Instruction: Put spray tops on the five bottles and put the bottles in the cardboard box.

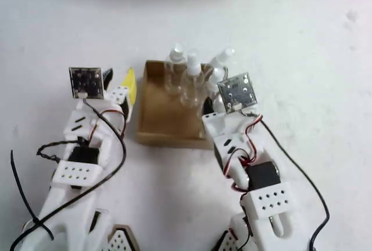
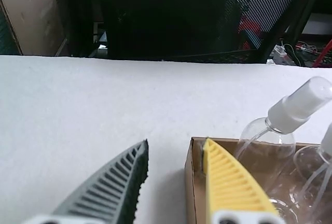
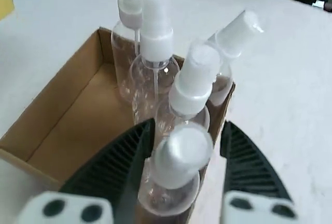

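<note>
The cardboard box (image 1: pixel 165 114) lies on the table between the two arms. Several clear bottles with white spray tops (image 1: pixel 190 79) stand bunched in its right part; one (image 3: pixel 236 32) leans over the right wall. My right gripper (image 3: pixel 189 125) is open, its black fingers (image 3: pixel 124 169) on either side of the nearest bottle's spray top (image 3: pixel 182 152), with a small gap on one side. My left gripper (image 2: pixel 176 143) is open and holds nothing; its yellow finger (image 2: pixel 228 187) hangs over the box's left wall (image 2: pixel 193 175), and the grey finger (image 2: pixel 114 190) is outside the box.
The white table (image 1: pixel 302 59) stretches wide on all sides of the box. Its far edge (image 2: pixel 129 58) meets a dark room with chair legs and cables. The left part of the box floor (image 3: pixel 78 125) is bare.
</note>
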Tool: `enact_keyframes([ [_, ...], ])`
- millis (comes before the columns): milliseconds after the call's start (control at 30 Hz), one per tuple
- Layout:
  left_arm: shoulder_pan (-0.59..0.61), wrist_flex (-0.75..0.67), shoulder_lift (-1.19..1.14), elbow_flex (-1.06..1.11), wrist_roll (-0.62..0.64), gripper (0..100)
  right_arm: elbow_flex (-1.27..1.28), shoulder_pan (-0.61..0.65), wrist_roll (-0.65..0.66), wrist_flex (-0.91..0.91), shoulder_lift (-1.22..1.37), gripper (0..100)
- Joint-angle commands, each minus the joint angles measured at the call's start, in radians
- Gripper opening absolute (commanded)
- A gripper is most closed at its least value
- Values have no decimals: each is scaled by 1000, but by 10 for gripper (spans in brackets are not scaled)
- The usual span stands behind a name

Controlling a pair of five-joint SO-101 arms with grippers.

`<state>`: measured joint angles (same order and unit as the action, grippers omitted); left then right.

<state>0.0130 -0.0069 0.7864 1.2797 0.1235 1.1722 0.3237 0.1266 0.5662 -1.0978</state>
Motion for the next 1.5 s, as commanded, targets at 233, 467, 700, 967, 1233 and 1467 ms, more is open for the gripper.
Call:
enact_keyframes([
  [233,12,-26,31,-3,-11,158,-239,7,6,174,-15,187],
  [467,12,-26,31,-3,-11,158,-416,-1,5,334,-15,187],
  [700,10,-26,31,-3,-12,158,-660,5,5,553,-65,138],
  [967,19,-26,31,-8,-12,158,-809,-1,5,736,-407,38],
  [1233,38,-26,31,-9,-11,158,-700,-2,6,851,-723,16],
  [1467,38,-26,31,-8,-11,158,-675,-2,5,1059,-711,16],
])
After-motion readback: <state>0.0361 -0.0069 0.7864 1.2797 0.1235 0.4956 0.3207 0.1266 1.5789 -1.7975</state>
